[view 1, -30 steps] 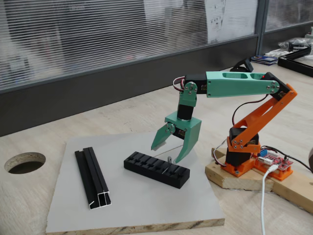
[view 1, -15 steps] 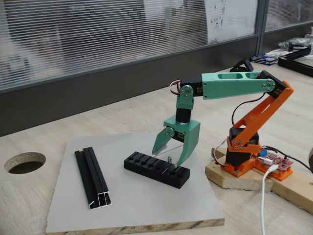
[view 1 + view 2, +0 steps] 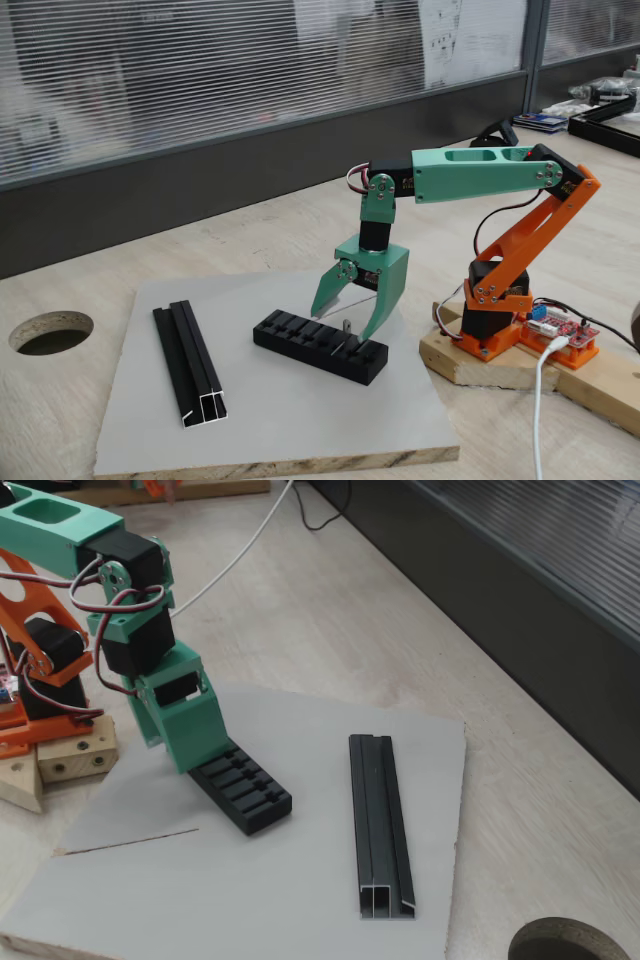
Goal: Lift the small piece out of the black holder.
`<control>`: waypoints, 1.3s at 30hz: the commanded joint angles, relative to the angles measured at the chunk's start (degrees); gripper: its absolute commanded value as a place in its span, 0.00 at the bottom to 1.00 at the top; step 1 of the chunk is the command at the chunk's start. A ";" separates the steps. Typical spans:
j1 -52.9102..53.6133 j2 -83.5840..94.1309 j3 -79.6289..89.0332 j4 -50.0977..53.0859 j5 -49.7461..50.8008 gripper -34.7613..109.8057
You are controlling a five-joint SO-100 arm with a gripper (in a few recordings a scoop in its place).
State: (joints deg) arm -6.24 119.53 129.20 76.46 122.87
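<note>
The black holder (image 3: 318, 346) lies slantwise on the grey board, with a row of cross slots along its top. The small piece (image 3: 345, 326), a thin grey metal tab, stands upright in a slot near the holder's right end. My green gripper (image 3: 343, 320) points down over that end and is open. One fingertip is left of the piece and the other right of it, neither touching it. In the other fixed view the gripper (image 3: 188, 758) covers the holder's (image 3: 245, 786) far end and hides the piece.
A longer black grooved rail (image 3: 188, 362) lies on the left part of the grey board (image 3: 280, 420). My orange base (image 3: 495, 320) sits on a wooden block at the right. A round hole (image 3: 50, 331) is cut in the table at far left.
Over the last second the open gripper sank a little around the piece. Nothing has moved in the last half second.
</note>
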 commanded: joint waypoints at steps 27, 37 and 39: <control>4.13 0.44 -0.97 -0.35 0.09 0.62; 4.13 0.35 -3.78 -0.35 0.18 0.62; 4.13 0.35 -3.52 -0.35 0.18 0.62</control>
State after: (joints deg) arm -1.49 118.92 126.91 76.46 122.34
